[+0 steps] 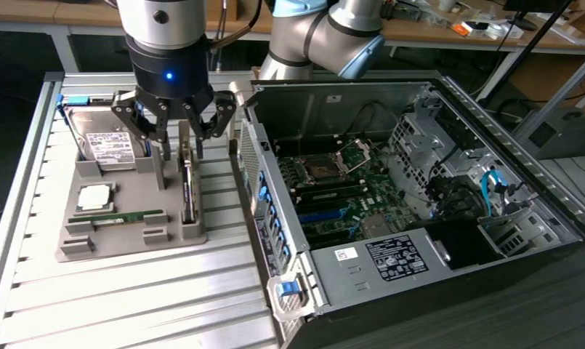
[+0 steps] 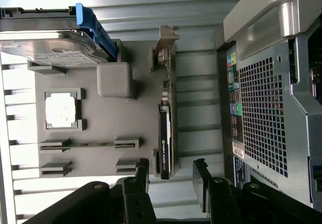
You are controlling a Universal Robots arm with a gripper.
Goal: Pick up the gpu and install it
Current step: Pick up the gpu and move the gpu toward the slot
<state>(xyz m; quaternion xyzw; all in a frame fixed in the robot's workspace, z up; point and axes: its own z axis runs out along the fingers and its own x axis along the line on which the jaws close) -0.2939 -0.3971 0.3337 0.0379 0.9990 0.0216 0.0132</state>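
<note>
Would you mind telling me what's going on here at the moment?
A robot arm's tool hangs open just above the gpu, which stands on edge in a slot of the grey holder. Its jaws line up with either side of the card but have not closed on it. The open case sits beside the holder, at the exterior view's right.

Grey tray (image 1: 142, 190), computer case (image 1: 312, 109) on slatted table (image 1: 127, 291)
</note>
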